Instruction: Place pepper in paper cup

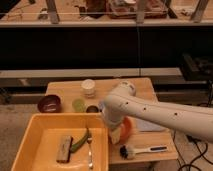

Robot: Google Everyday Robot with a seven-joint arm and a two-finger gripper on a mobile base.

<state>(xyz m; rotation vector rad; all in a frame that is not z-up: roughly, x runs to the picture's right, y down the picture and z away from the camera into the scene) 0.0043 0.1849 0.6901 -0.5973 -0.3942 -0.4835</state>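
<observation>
The green pepper (80, 141) lies curved on the floor of the yellow tray (35, 125), between a brown block (64, 148) and a fork (90, 152). The white paper cup (88, 87) stands upright at the back of the wooden table (62, 89). My white arm reaches in from the right and bends down. Its gripper (115, 136) hangs open at the tray's right rim, a short way right of the pepper, holding nothing. The gripper is well in front of the paper cup.
A dark red bowl (49, 103), a small green cup (78, 104) and a tiny dark cup (92, 108) stand behind the tray. An orange object (127, 130) sits right beside the gripper. A brush (137, 150) lies near the table's front right edge.
</observation>
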